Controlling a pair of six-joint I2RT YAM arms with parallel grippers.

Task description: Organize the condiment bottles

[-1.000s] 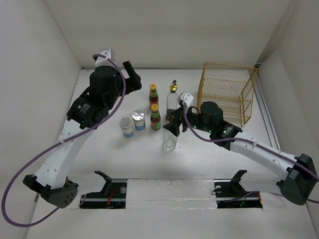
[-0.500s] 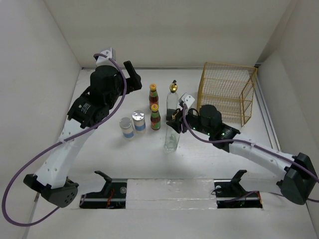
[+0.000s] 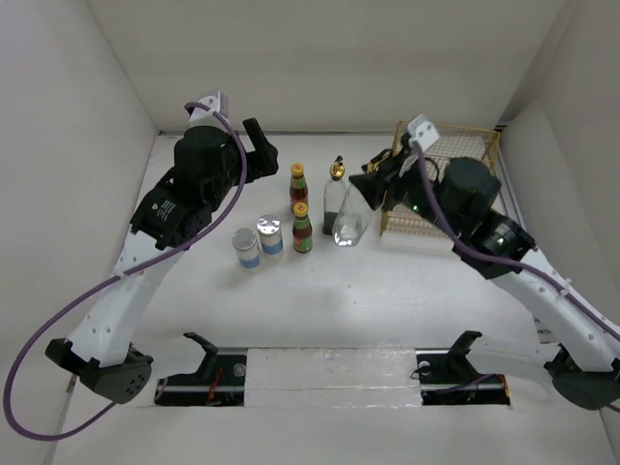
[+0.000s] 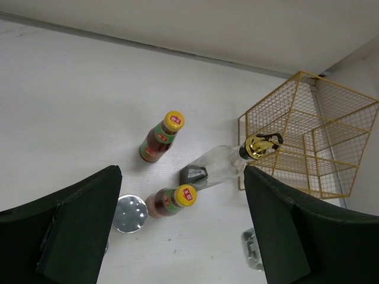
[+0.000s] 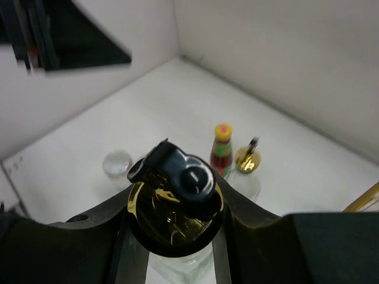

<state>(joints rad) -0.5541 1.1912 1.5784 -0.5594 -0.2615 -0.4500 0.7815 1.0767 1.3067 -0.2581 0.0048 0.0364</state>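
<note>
Above the white surface (image 3: pixel 387 291), just beside the yellow wire basket (image 3: pixel 455 145), the right jaws gripped a tall clear glass bottle with a gold stopper (image 3: pixel 349 228), tilted; the left jaws stood wide open, empty.

light: shining bright and even from above
shadows: lying soft on counter (image 3: pixel 387 291)
focus: glass bottle (image 5: pixel 174 207) top going soft close-up

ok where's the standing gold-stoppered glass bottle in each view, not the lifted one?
Top external: standing glass bottle at centre, up-left of the held bottle.
Left wrist: the bottle right of centre, slanting up to the right.
Right wrist: the bottle right of centre, only its top showing.
Shared landmark: a yellow-capped sauce bottle left of it in all three.
</note>
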